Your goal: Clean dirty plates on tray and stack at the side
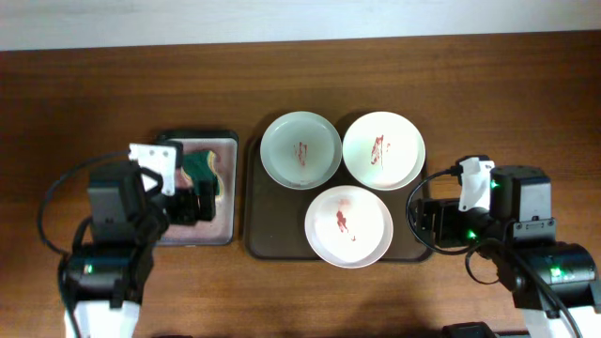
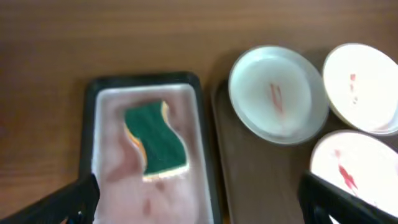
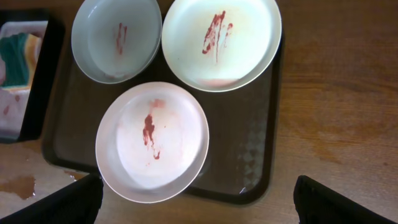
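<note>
1. White near plate (image 1: 348, 226), red-streaked, overhangs the brown tray's (image 1: 268, 230) near rim.
2. Left gripper (image 2: 199, 202) and right gripper (image 3: 199, 202): fingers spread apart.
3. Far on tray: streaked pale green plate (image 1: 300, 150) at left, streaked far-right plate (image 1: 383, 150).
4. Left: sponge (image 1: 205, 169) in small tray (image 1: 222, 231).

The tray (image 1: 272, 225) lies on the counter (image 1: 113, 84) and carries three plates. The rear-left plate (image 1: 300, 150) and the rear-right plate (image 1: 383, 150) sit side by side at the back. The front plate (image 1: 348, 226) sits before and between them, overhanging the tray's near rim. Just left of the tray lies a smaller tray (image 1: 202, 233), with a sponge (image 1: 208, 169) in its rear half.
</note>
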